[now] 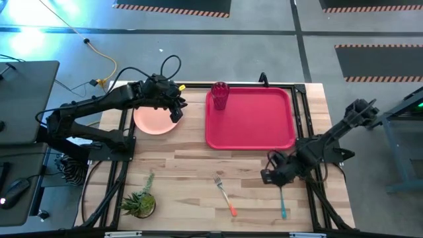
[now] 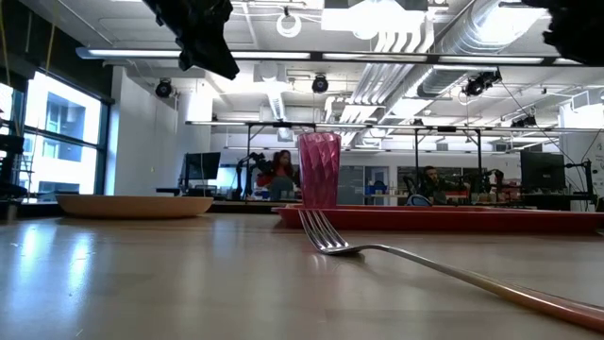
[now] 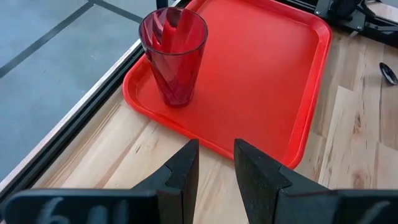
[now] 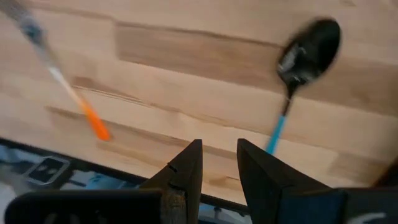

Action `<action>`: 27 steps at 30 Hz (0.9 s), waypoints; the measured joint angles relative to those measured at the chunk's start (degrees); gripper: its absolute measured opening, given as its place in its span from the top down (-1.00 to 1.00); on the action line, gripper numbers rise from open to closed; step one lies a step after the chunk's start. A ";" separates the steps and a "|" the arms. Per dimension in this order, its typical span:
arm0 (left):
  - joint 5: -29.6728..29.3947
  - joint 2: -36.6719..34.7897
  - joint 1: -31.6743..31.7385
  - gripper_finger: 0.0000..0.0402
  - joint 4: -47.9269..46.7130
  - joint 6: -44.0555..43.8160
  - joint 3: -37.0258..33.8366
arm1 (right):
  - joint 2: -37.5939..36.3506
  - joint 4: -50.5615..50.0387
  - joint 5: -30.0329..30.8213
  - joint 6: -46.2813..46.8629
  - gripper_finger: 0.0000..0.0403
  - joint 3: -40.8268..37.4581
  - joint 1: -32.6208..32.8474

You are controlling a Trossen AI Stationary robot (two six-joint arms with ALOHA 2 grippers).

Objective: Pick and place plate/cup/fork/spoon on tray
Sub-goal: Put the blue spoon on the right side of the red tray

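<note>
**Cup on the tray, three pieces waiting on the table**

A pale wooden table (image 1: pixel 198 165) is sitting on a grey floor marked with striped tape, and the low view is looking past it into a lit workshop with monitors and people seated far behind. The red tray (image 1: pixel 258 129) is lying toward the far edge of the table, and everything below is placed against it.

The left gripper (image 1: pixel 177 109) is hovering just off the tray's left side, over the right edge of the plate (image 1: pixel 151 122). Its fingers (image 3: pixel 180 177) are showing only a narrow gap between them, with nothing in it and nothing touching them. The right gripper (image 1: pixel 272 173) is hanging in front of the tray's near right corner, above the spoon (image 1: pixel 283 198). Its fingers (image 4: pixel 186 171) are likewise parted by a slim gap, gripping nothing.

Counting the set: one tray; one dark red cup (image 1: pixel 220 96), standing upright inside the tray's far left corner; one peach-pink plate, lying on the table just left of the tray; one fork (image 1: pixel 225 195) with an orange handle, lying on the table in front of the tray; one spoon with a teal handle, lying to the fork's right, also in front of the tray. One small potted plant (image 1: pixel 140 201) is standing well off toward the near left.
</note>
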 joint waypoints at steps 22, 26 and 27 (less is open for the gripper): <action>-0.01 0.00 0.00 0.55 0.00 0.90 0.04 | 14.27 3.72 -5.79 9.09 0.24 0.00 9.09; 0.01 0.00 0.00 0.55 -0.01 0.90 0.04 | 16.00 3.70 -4.53 9.15 0.17 0.00 9.11; -0.01 0.00 0.00 0.55 -0.01 0.88 0.04 | 16.50 3.56 -4.52 9.11 0.16 0.00 9.11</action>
